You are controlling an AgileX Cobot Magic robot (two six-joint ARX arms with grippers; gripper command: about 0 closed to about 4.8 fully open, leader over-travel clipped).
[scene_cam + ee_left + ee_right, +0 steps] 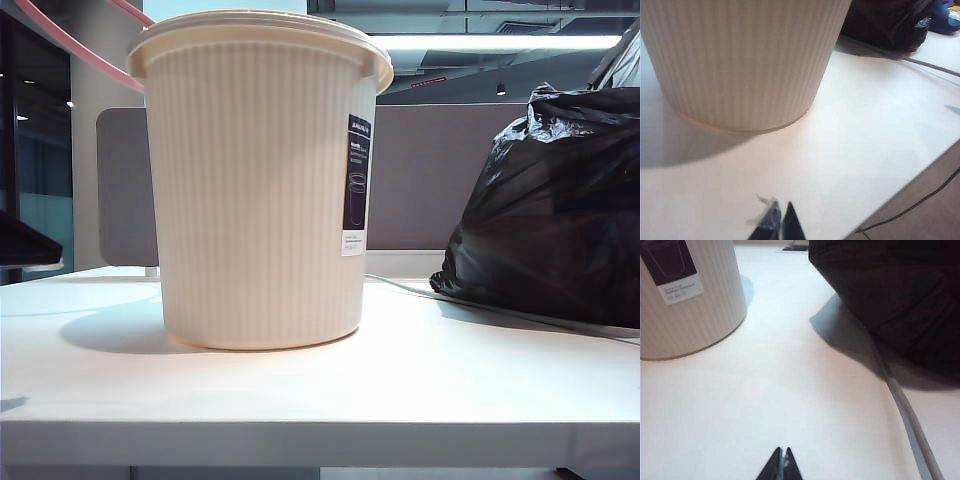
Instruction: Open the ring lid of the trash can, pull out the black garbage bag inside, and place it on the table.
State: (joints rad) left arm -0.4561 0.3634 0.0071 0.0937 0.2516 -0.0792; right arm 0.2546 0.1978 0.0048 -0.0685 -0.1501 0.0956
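A: Your left gripper (780, 223) hangs low over the table (850, 150) with its tips pressed together; a scrap of clear film clings to one finger, nothing else is held. The trash can (745, 60) stands just ahead of it, its base on the tabletop.

B: And your right gripper (782, 465)?

A: Pinched closed and empty, over bare white surface. The black garbage bag (890, 295) sits ahead to one side, the can to the other, with open room between. A grey cable (905, 410) runs beside the bag.

B: The ring lid (70, 45)?

A: A pink arc shows behind the can's rim, upper left in your exterior view. The table's front edge lies near your left gripper.
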